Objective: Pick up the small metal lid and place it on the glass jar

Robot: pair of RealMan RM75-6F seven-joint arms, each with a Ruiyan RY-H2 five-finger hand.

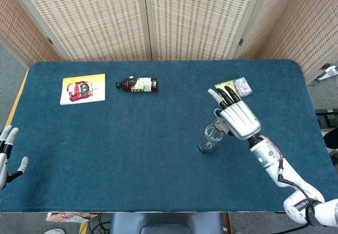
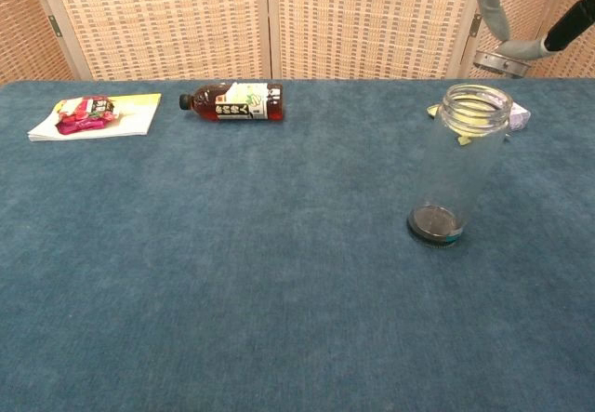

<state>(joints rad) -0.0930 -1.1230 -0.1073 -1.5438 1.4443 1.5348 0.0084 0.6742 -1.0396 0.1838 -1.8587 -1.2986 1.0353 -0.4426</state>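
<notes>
The glass jar (image 2: 462, 166) stands upright and open-mouthed on the blue table; in the head view the jar (image 1: 209, 138) sits just below and left of my right hand (image 1: 236, 115). That hand hovers palm down with its fingers stretched out over the jar's far side. In the chest view only the fingers (image 2: 491, 12) reach in from the top edge, holding the small metal lid (image 2: 502, 62) a little above and right of the jar's mouth. The head view hides part of the lid under the hand. My left hand (image 1: 7, 155) hovers at the table's near left edge, fingers apart, holding nothing.
A dark drink bottle (image 1: 137, 84) lies on its side at the back centre. A yellow-white book with a red packet (image 1: 82, 90) on it lies at the back left. A yellow pad and a purple packet (image 1: 242, 85) lie beyond the jar. A slatted screen stands behind the table.
</notes>
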